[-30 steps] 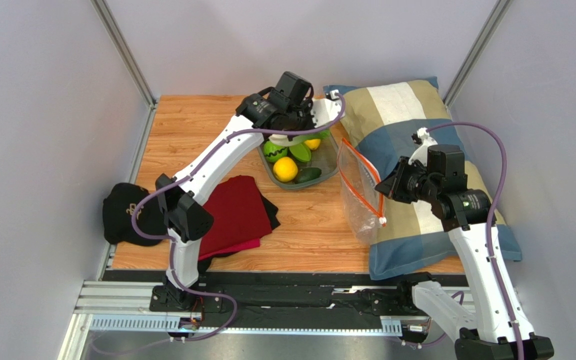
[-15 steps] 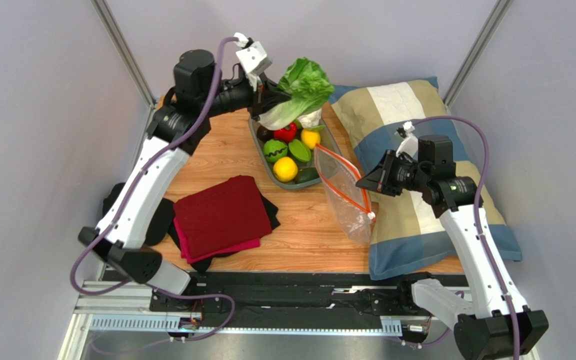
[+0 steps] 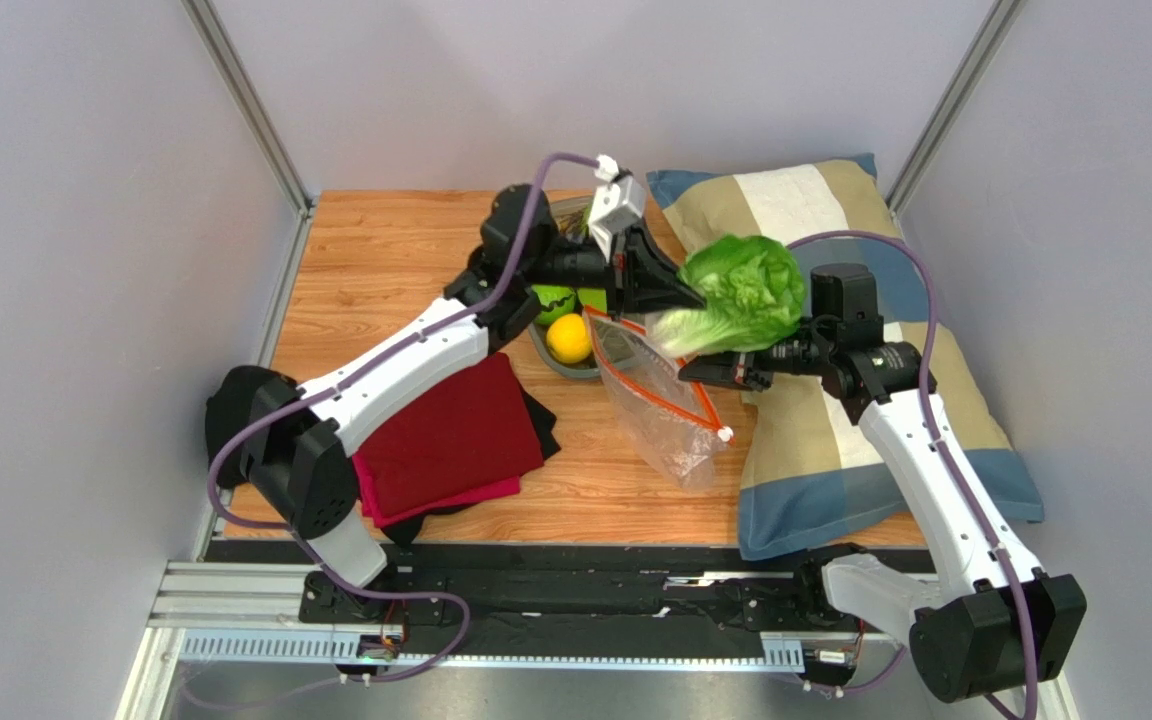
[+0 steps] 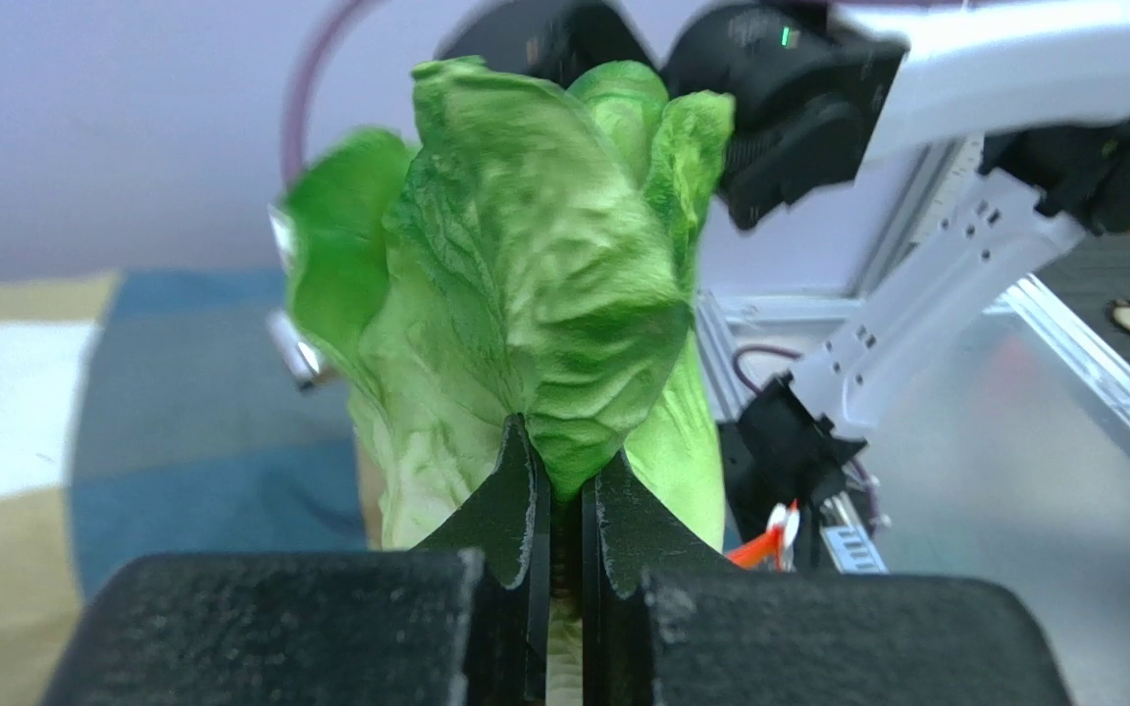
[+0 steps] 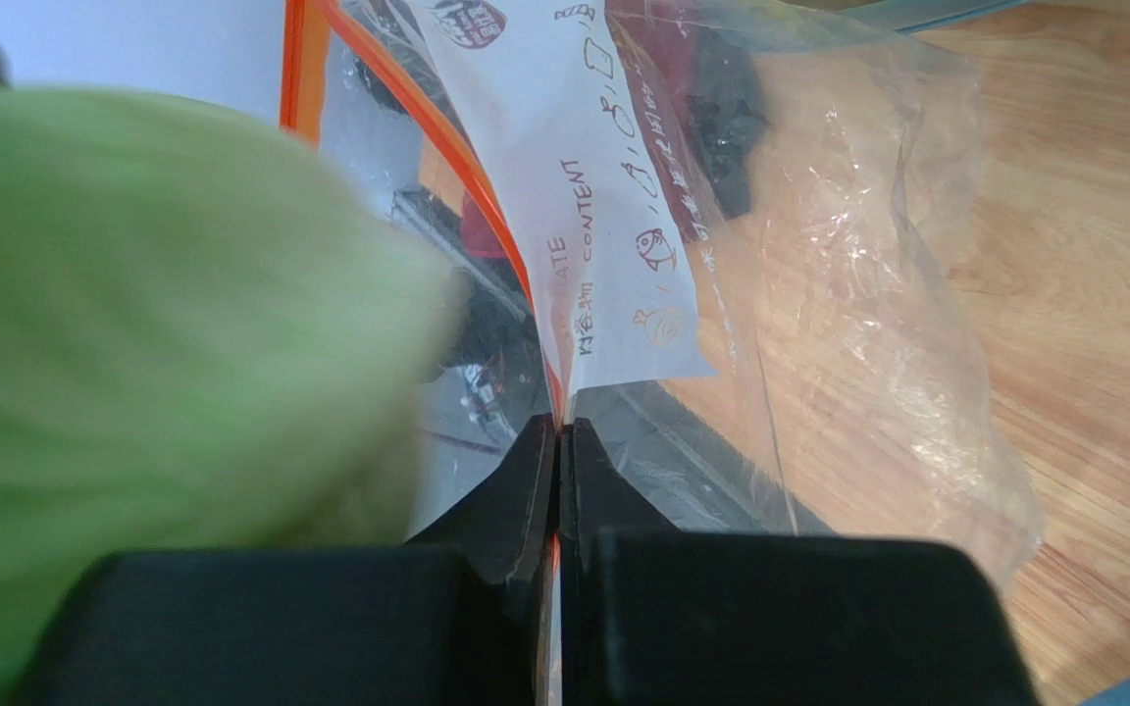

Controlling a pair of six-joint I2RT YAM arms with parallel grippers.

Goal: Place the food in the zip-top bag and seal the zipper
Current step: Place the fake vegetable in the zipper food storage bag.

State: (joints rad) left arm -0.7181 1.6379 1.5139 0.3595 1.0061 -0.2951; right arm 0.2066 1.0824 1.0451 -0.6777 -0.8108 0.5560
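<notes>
Left gripper [image 4: 564,493] clamped on cabbage [image 3: 748,288] stem, centre frame, beside the bag mouth. Right gripper [image 5: 558,441] pinches zip-top bag [image 3: 657,413] at zipper [image 3: 699,402]. Bag looks empty; yellow fruit [image 3: 569,338] unbagged, sealing not started.

Cabbage [image 3: 740,293] aloft near open bag [image 3: 657,405] (orange zipper [image 5: 296,66]).

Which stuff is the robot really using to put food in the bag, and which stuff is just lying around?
For the job:
- cabbage, pinched in the left gripper
- clear bag, held by the right gripper
- orange zipper along the bag's mouth

Just lying about:
- pillow
- red cloth
- green fruit
</notes>
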